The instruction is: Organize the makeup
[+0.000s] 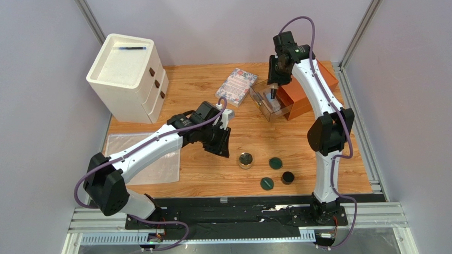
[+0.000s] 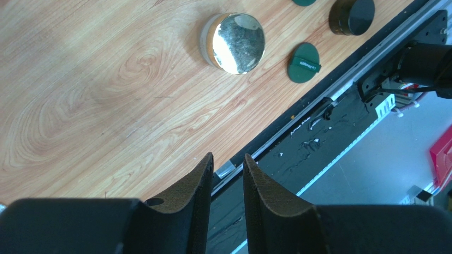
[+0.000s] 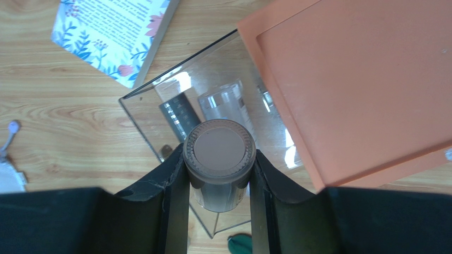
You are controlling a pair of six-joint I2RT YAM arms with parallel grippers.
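Observation:
My right gripper (image 3: 218, 168) is shut on a clear tube with a dark cap (image 3: 218, 148), held upright over the clear box (image 3: 139, 119). Two more tubes (image 3: 225, 103) lie inside that box. In the top view the right gripper (image 1: 273, 91) hangs above the box (image 1: 265, 103). The gold-rimmed compact (image 1: 246, 160), two green discs (image 1: 276, 163) (image 1: 267, 183) and the black jar (image 1: 287, 177) sit on the near table. My left gripper (image 1: 223, 147) (image 2: 228, 161) hovers left of the compact (image 2: 236, 42), jaws slightly apart with nothing between them.
An orange case stands at the box's right side. A floral booklet (image 1: 236, 85) lies to the box's left. A white drawer unit (image 1: 127, 77) with a black pen (image 1: 132, 48) on top stands far left. A clear plastic bag (image 1: 147, 158) lies under the left arm.

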